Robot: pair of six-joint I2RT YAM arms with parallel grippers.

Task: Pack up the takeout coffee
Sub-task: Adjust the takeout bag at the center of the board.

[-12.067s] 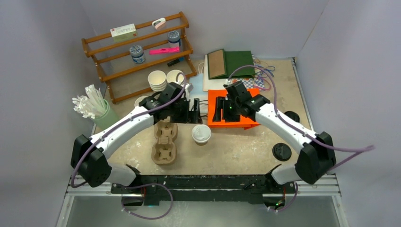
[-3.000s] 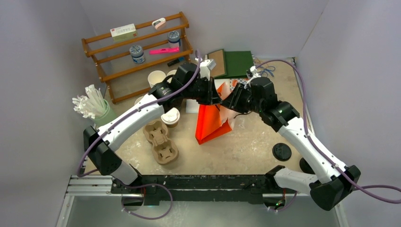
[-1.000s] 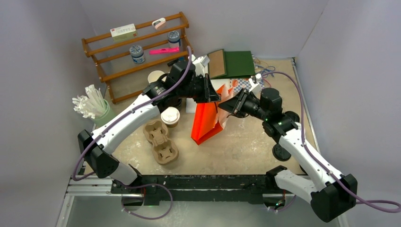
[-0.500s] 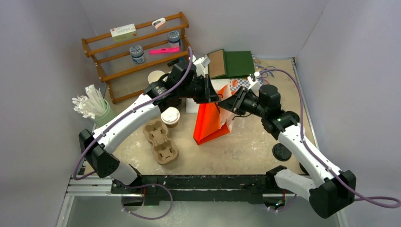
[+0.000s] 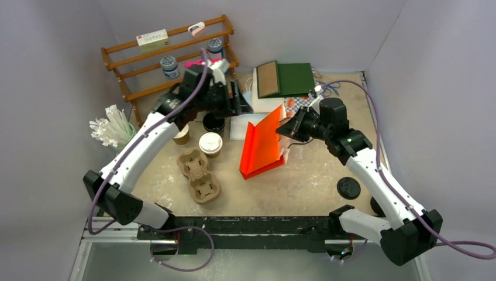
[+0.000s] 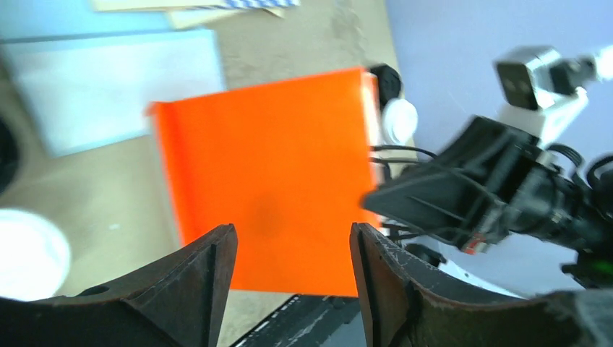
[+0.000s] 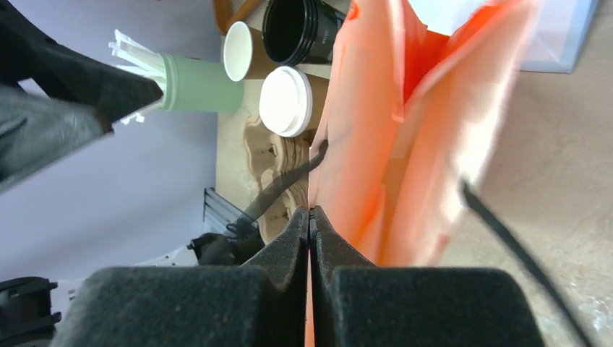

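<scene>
Lidded cup (image 5: 210, 144) apart from jaws; right pinches bag (image 5: 262, 145).

The paper bag (image 5: 263, 146) is being stood mid-table (image 5: 304, 187); the lidded cup (image 5: 210, 144) stands to its left, the cup carrier (image 5: 199, 174) just before that cup, the shelf rack (image 5: 169, 64) behind them.

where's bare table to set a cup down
Bare table lies in front of the orange bag, between the cup carrier and the black lid. Crowded by the rack: lidded cup, black cup, straws.
</scene>
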